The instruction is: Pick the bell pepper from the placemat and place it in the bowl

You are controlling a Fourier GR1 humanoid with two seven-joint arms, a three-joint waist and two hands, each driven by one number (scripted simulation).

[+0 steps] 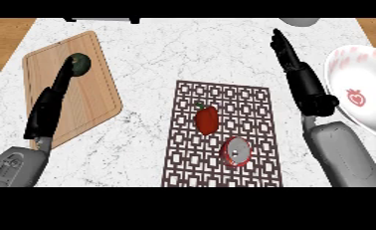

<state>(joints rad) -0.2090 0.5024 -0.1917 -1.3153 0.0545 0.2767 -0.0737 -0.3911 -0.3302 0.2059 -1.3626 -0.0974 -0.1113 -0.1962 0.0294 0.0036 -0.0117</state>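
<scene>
the red bell pepper [207, 119] lies on the patterned placemat [253, 99] in the lower middle of the frame, its green stem pointing toward the upper left. just below and to the right of it, on the same mat, sits a small red and white round thing [236, 151], close to the pepper but apart from it.

the bowl [343, 74], white with pink marks and a red strawberry figure inside, stands at the right edge of the frame, partly cut off by it. the right hand [294, 67] shows just left of the bowl, fingers straight and held together, pointing toward the top of the frame; it holds nothing and is well apart from the pepper.

a wooden cutting board [92, 102] lies in the upper left of the marbled desk [161, 50]. a dark green round item [81, 62] rests on its upper part. the left hand [51, 107] stretches over the board with straight fingers, its tips reaching to the green item's edge; whether they touch it i cannot tell.

a grey object [300, 21] peeks in at the top right of the desk.
</scene>
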